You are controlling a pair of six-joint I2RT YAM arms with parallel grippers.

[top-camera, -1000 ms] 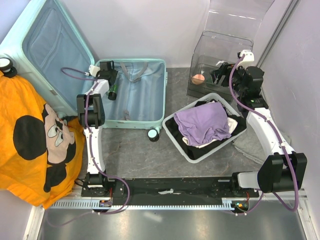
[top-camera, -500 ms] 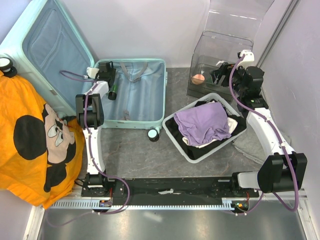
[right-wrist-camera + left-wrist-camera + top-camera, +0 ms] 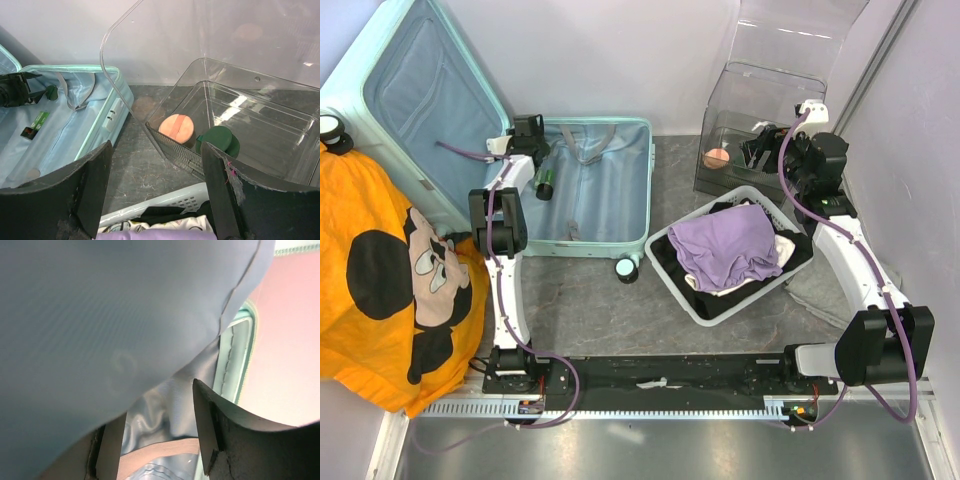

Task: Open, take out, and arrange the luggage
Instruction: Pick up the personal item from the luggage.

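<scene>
Since a second ago, a small shift of the left gripper [image 3: 530, 128] back and to the left, up to the back left corner of the luggage [image 3: 590, 190]; right arm as before. From above: luggage open at the back left of the table, base flat, lid propped up on its left, one wheel [image 3: 627, 268] at the near right corner; orange cloth [image 3: 380, 270] on the left edge; basket [image 3: 665, 262] of clothes right of the luggage; right gripper [image 3: 760, 145] beyond it, at the clear box [image 3: 760, 90]. From the left wrist: pale blue lining [image 3: 100, 315] close over the lens, left gripper [image 3: 155, 410] with fingers [image 3: 205, 430] partly apart, creased lining and a strap [image 3: 160, 450] behind the gap, nothing seen clamped. From the right wrist: right gripper [image 3: 155, 150] spread wide and holding nothing, above the basket rim, facing the clear box with a peach round thing [image 3: 177, 126] and a green disc [image 3: 217, 139] inside; luggage off to the left.
</scene>
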